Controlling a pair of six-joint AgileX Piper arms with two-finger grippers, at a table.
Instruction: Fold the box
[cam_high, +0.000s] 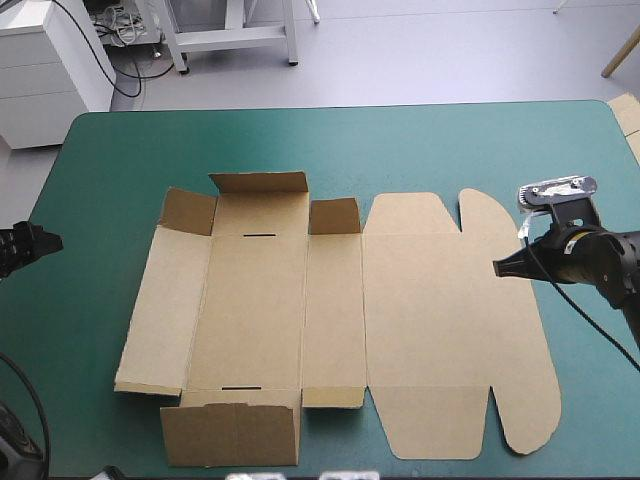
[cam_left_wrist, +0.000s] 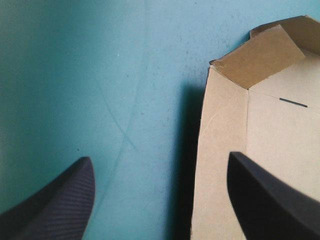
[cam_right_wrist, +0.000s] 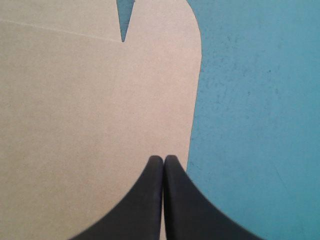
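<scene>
**Q:** High view: where is the task item?

**A:** The brown cut-board box (cam_high: 420, 320) lies mid-table on the teal-green cover (cam_high: 120, 160). On its left half, the far flap (cam_high: 258, 183) and near flap (cam_high: 232, 432) stand raised. The right half, the lid panel (cam_high: 450, 300) with its rounded ears, lies flat.

**Q:** What is in the box?

**A:** The base panel (cam_high: 255, 310) shows bare board with two narrow slots (cam_high: 260, 236), one toward the far flap and one toward the near flap.

**Q:** Where are the grippers?

**A:** The left gripper (cam_high: 30, 245) is at the table's left edge, well apart from the box. The right gripper (cam_high: 503, 267) points left over the lid panel's right edge.

**Q:** Left wrist view: what is the pincer's state?

**A:** The black fingers (cam_left_wrist: 60, 200) stand wide apart and hold nothing. One is over the cover and the other over the box's left side panel (cam_left_wrist: 220, 165). That panel throws a shadow on the cover beside it.

**Q:** Right wrist view?

**A:** The black fingers (cam_right_wrist: 145, 200) are closed into one pointed arch with nothing between them. Their tips sit above the lid's right edge, with the cover just to the right. They do not touch the board.
</scene>
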